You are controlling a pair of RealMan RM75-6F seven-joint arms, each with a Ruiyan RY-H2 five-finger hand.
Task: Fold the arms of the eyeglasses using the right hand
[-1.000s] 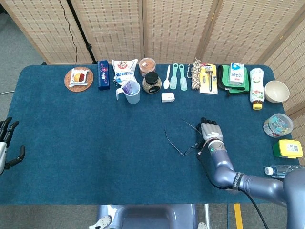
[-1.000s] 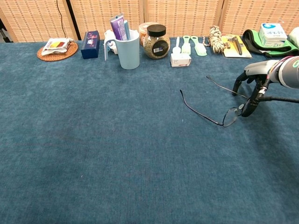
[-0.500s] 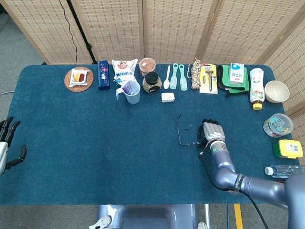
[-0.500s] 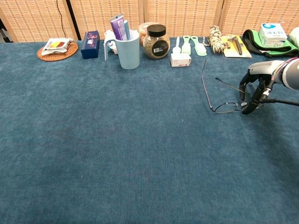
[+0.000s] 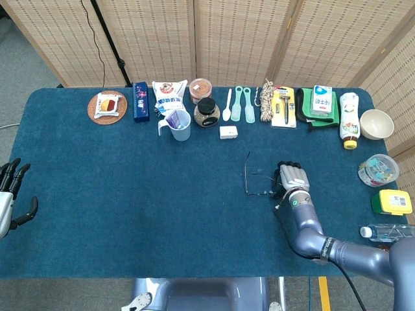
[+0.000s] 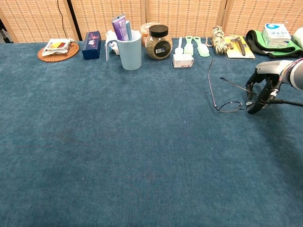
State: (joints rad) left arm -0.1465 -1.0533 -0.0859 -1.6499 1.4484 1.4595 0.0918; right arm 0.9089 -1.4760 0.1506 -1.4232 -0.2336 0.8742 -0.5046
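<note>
The thin wire eyeglasses [image 5: 247, 176] lie on the blue cloth right of centre, both arms still spread. One arm points toward the far row of items and the lens [image 6: 230, 107] rests on the cloth. My right hand [image 5: 290, 179] sits at the glasses' right end. In the chest view this hand [image 6: 265, 85] has its fingers curled over the second arm and pinches the frame beside the lens. My left hand [image 5: 10, 196] hangs at the table's left edge with fingers apart, holding nothing.
Along the far edge stand a mug [image 5: 179, 124], a jar [image 5: 207, 113], a small white box [image 5: 228, 132], a rope coil [image 5: 266, 100] and a bottle [image 5: 349, 120]. A bowl [image 5: 377, 123], a plastic tub [image 5: 377, 170] and a yellow box [image 5: 391, 202] line the right edge.
The glasses swung clockwise from lying diagonally toward the left until their free arm points at the far row. My right hand shifted slightly right with them. The left hand stayed put.
</note>
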